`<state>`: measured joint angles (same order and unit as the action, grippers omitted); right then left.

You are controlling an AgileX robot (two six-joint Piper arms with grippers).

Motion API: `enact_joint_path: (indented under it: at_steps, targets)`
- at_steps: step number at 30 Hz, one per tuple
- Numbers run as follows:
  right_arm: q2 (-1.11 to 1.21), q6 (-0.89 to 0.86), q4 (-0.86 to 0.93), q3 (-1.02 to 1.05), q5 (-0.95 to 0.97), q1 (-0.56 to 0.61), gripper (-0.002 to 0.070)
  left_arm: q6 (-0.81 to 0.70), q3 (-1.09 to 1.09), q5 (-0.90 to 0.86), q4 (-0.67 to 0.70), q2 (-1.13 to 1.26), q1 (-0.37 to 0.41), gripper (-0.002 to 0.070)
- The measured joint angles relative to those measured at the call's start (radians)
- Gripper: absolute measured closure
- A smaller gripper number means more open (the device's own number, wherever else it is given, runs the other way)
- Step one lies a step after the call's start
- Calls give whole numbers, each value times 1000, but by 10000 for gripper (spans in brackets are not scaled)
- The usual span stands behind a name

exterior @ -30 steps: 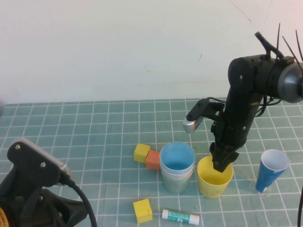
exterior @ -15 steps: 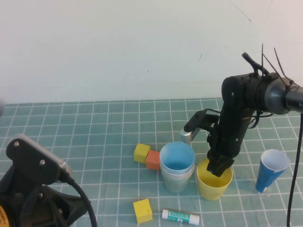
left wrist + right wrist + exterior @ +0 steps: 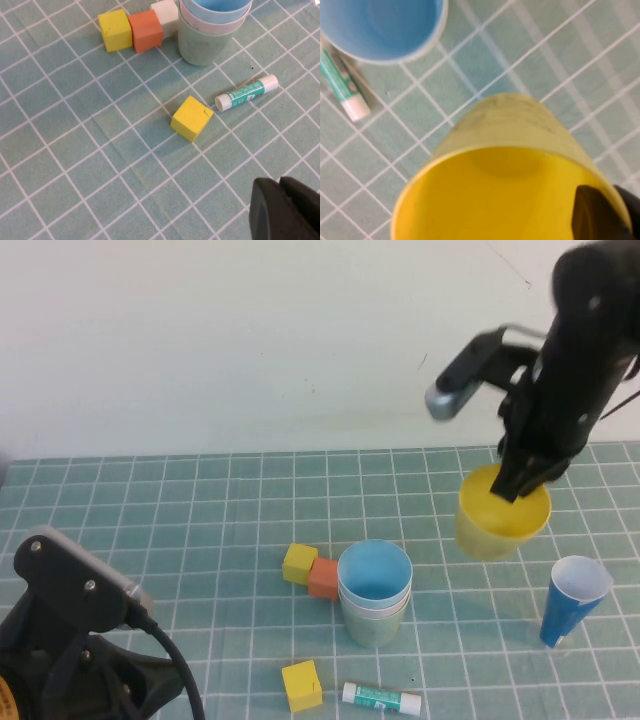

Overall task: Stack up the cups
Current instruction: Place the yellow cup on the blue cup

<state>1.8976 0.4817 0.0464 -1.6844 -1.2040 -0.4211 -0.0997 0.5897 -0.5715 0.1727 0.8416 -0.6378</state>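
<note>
From my remote station I take the stack of cups (image 3: 375, 592) as my landmark; it stands upright on the green gridded mat (image 3: 180, 530), light blue cup (image 3: 375, 573) on top, a pink rim showing under it in the left wrist view, and the green cup (image 3: 204, 46) at the bottom.

Nearest to me, well off to the left of the stack and closer to the camera, the left arm is held raised over the mat's near corner. The left gripper (image 3: 285, 210) sits there with its fingers together, holding nothing.

Just in front of the stack lies a glue stick (image 3: 381, 699) on its side, and beside that, slightly left, a loose yellow block (image 3: 301, 685).

Touching the stack on its left are an orange block (image 3: 323, 578) and, next to that one, a second yellow block (image 3: 299, 563). The left wrist view also shows a white block (image 3: 165, 11) tucked against the orange one and the stack.

To the right of the stack, well apart, a dark blue cup (image 3: 574, 600) with a white inside stands tilted.

Beyond and to the right of the stack, raised clear of the mat, I see the yellow cup (image 3: 500, 512) hanging tilted in the air. The right gripper (image 3: 522, 483) is clamped on its far rim, one finger (image 3: 600, 212) inside the wall.
</note>
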Motion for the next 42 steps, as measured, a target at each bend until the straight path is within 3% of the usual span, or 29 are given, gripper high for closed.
enact_joint_path:
  at_steps: [5,12,29,32,37,39,42]
  targets:
    - [-95,34,-98,-54,-24,0,660,0,0,0,0,0,0,676]
    - [-49,103,-240,-67,17,-71,660,-4,-19,4,-4,0,0,676]
    - [161,5,-117,-67,126,-120,657,-19,-150,104,78,0,0,676]
    - [161,2,-117,-67,142,-120,601,-19,-150,115,79,0,0,676]
    - [161,-17,-121,-67,148,-120,393,-19,-150,127,79,0,0,676]
    - [157,-35,-119,-67,128,-120,369,-17,-150,127,79,-12,0,676]
    - [111,-40,-117,-62,115,-120,401,2,-150,134,79,-60,0,676]
